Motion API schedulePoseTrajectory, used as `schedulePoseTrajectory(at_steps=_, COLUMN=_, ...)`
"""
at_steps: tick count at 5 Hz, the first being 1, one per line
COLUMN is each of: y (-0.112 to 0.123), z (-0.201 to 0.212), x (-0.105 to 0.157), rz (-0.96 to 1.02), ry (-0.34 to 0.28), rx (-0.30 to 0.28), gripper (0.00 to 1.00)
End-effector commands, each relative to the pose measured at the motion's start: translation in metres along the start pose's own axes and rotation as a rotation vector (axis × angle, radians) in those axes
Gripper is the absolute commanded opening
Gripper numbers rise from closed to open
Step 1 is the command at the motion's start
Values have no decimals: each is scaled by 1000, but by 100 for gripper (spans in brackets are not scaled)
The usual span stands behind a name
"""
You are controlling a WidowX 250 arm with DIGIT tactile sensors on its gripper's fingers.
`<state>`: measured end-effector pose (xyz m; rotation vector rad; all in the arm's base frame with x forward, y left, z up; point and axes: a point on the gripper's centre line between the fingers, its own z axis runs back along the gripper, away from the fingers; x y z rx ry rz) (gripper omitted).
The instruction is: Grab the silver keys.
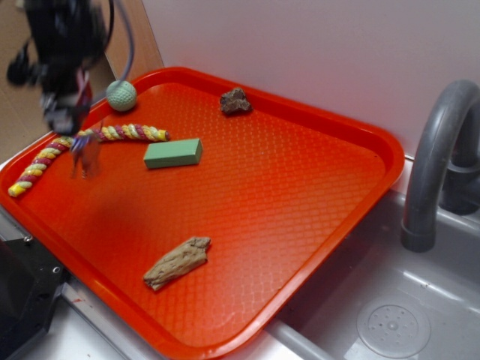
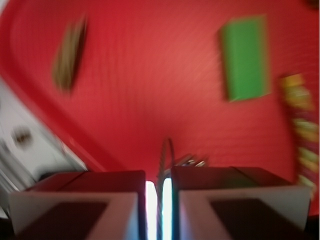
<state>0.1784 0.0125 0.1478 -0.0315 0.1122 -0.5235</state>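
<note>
Filling most of the frame, the red tray (image 1: 315, 195) lies under the hand (image 1: 66, 112) at upper left, clamped on the thin ring of the silver keys (image 1: 86, 156), which dangle blurred below; swinging could slip that narrow hold.

From my exterior feed the hand (image 1: 69, 112) and the silver keys (image 1: 86, 157) smear into blur. On the wrist feed I see the ring's arc (image 2: 167, 150) and shiny bits of the keys; the rope toy (image 2: 303, 145) runs off the edge.
</note>
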Motion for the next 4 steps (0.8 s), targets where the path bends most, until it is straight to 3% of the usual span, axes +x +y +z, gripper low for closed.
schedulePoseTrajectory(at_steps=1, y=7, z=91, x=-7, rz=322, ry=-281, rx=17, gripper=0)
schedulePoseTrajectory(at_steps=2, y=3, z=91, x=-3, rz=389, ry=-265, rx=101, gripper=0)
schedulePoseTrajectory(at_steps=4, y=17, z=63, x=26, rz=432, ry=-175, rx=189, gripper=0)
